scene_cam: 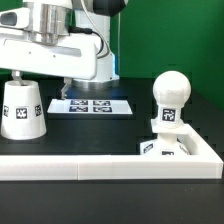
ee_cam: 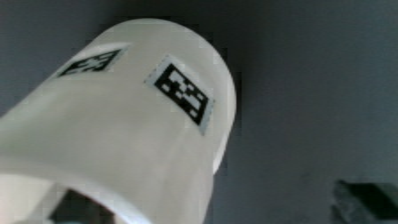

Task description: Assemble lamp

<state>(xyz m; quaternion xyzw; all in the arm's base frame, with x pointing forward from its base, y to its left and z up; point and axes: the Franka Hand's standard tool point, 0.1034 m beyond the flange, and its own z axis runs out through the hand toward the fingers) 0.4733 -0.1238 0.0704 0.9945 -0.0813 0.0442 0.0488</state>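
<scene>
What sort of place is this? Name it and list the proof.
Probably a robotics lab test bench. A green backdrop stands behind a black table edged by a white border rail. The marker board and the tagged shade and bulb suggest camera tracking.

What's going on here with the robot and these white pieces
A robot arm is putting a lamp together. The bulb already stands upright on the base at the exterior view's right. The arm hangs over the shade at the left, which sits on the table and fills the wrist view. Its gripper is visible at the shade's top.
</scene>
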